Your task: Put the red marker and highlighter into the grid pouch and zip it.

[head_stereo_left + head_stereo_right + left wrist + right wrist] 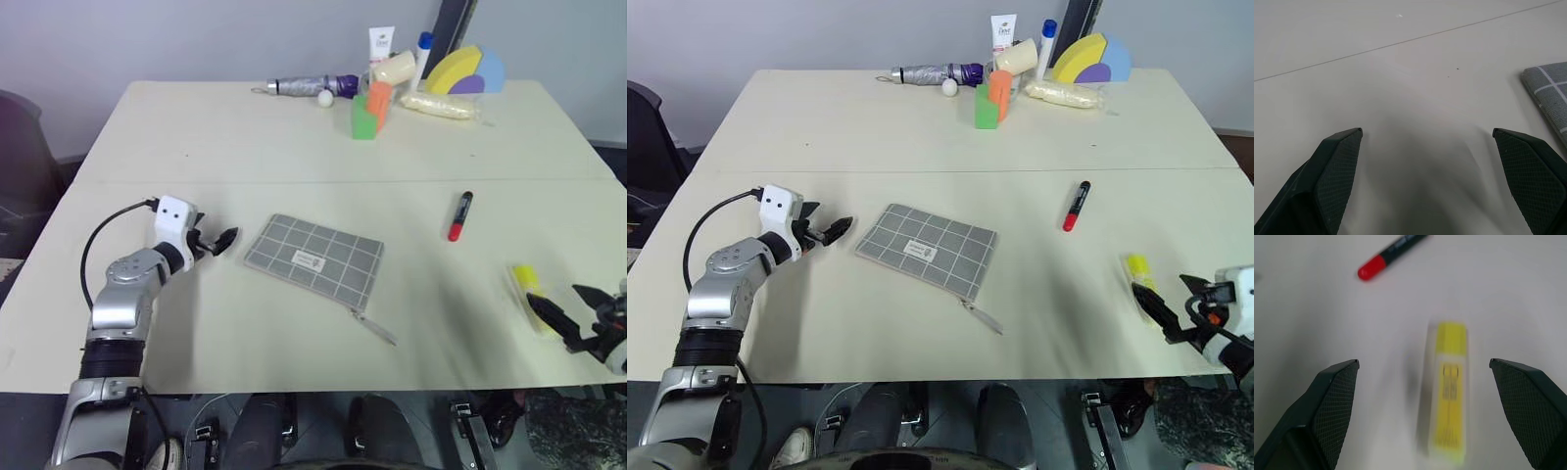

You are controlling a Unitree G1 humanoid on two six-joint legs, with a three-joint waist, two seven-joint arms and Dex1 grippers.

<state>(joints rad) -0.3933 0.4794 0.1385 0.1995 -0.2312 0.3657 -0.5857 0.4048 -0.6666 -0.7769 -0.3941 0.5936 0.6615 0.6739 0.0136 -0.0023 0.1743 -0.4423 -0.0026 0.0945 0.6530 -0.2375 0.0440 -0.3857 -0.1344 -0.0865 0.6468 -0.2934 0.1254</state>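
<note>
— How far along is it?

— Barely begun. The grid pouch lies flat mid-counter, the red marker well off to its right, and the highlighter sits between the spread fingers of the right end effector.

— And the left end effector?

— Fingers apart, empty, just beside the pouch. Both pens and the zipping remain.
</note>
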